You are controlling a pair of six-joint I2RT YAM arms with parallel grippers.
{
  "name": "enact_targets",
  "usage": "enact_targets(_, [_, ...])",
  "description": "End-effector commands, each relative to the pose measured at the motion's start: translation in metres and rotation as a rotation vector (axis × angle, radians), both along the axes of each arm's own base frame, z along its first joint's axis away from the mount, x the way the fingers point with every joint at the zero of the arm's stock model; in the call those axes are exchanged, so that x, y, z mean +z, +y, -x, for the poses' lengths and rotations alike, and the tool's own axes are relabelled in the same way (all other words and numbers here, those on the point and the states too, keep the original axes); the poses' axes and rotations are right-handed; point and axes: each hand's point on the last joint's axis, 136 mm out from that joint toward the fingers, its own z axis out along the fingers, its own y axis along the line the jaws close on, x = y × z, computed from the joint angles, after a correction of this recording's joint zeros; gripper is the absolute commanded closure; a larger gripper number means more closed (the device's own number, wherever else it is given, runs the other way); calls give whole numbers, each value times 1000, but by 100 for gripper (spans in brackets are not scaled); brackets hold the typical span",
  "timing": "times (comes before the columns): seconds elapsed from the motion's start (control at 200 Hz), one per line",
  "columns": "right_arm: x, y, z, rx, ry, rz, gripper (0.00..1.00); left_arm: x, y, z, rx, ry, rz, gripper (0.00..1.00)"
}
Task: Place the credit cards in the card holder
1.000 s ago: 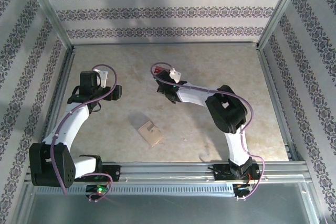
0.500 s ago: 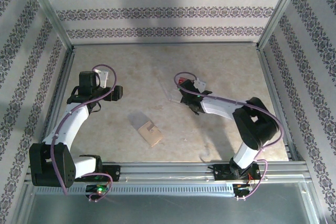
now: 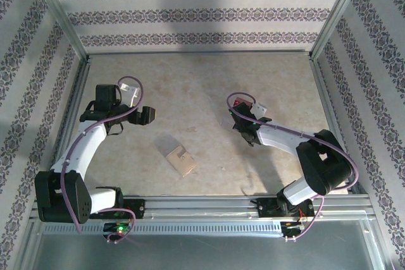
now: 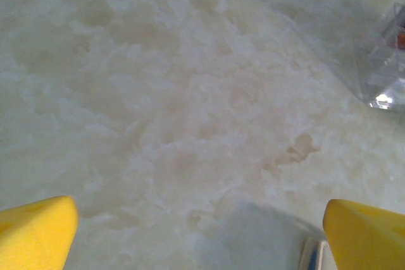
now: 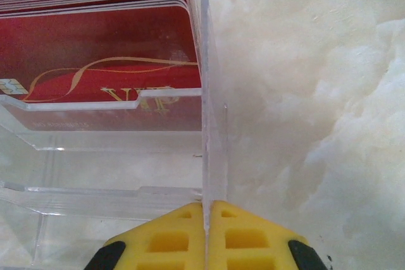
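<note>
Marbled bench point(image 3: 190, 86) carries the card holder point(image 3: 181, 160) near its front-middle. The credit cards point(image 5: 101, 49) sit stacked in a clear stand point(image 5: 212, 93), its wall pinched by the right hand point(image 5: 204, 210). The left hand point(image 4: 201, 235) gapes, empty. No card appears inserted yet.

Pale cream table point(image 3: 209, 80), marbled with cloudy beige and grey blotches. Off-white walls point(image 3: 202, 4) banded with dark floral stripes. Tan card holder point(image 3: 181, 161), plain. Deep red credit cards point(image 5: 95, 49), gold swirl and gold lettering across the front one, a gold chip at its left edge. Colourless, see-through acrylic stand point(image 5: 214, 124) around them. Bright yellow pads point(image 4: 38, 232) on the left gripper point(image 4: 201, 232); same yellow on the right gripper point(image 5: 205, 232). White and black arms point(image 3: 85, 147), purple cables point(image 3: 130, 83) looping over them. Silver metal rails point(image 3: 202, 203) along the near edge, a small green light point(image 3: 120, 227) below.
</note>
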Motion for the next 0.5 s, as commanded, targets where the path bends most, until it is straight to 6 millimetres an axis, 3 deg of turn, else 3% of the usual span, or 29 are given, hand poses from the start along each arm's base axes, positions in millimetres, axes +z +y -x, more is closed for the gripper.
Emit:
enact_targets(0.0, [6,6,-11,-14,-59,-44,87,6,-15,13,-116,21,-24,1])
enact_targets(0.205, [19,2,-3,9,-73,-50,68,7,-34,38,-248,100,-120,1])
enact_targets(0.495, [50,-6,17,104,-110,-36,53,-37,-61,86,-446,280,-161,3])
